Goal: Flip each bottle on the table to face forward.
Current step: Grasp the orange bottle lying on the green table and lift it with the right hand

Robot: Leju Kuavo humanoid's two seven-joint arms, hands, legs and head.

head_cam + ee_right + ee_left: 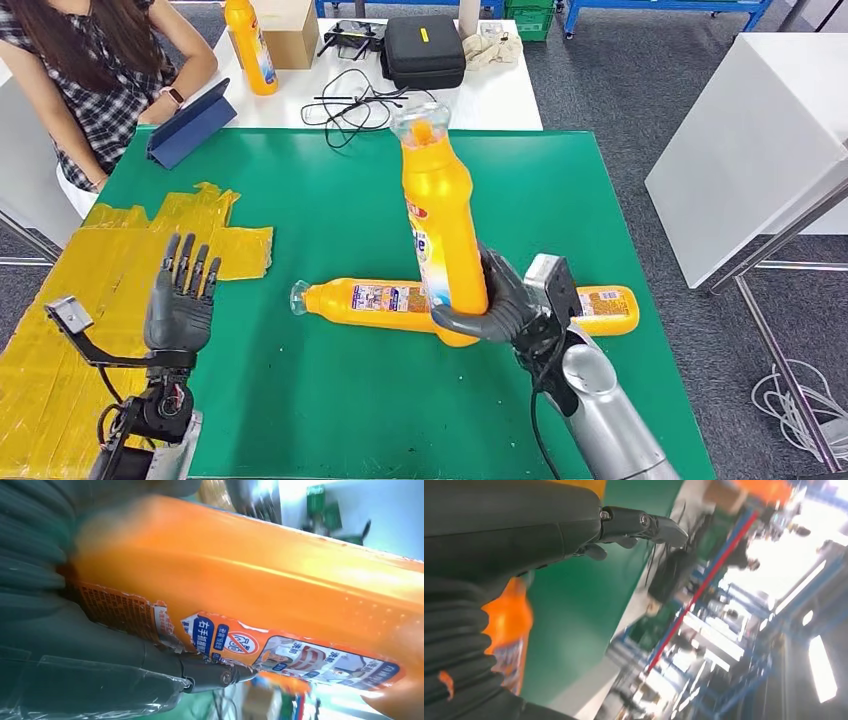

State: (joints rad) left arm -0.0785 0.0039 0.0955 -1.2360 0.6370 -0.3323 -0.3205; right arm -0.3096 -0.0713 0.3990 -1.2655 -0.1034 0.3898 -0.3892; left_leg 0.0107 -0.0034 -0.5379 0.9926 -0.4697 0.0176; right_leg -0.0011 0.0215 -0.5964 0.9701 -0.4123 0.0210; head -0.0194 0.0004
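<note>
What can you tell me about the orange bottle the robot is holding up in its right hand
The held bottle is glossy orange plastic, tall and slim, with a clear cap at the top. It stands nearly upright, leaning slightly, lifted over the green mat. A partly torn printed label with blue and red marks runs along its side. The right hand grips it near the base, fingers wrapped around. It crosses in front of a second orange bottle lying flat.

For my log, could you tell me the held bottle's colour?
Orange; the bottle in the right hand shows best in the head view.
</note>
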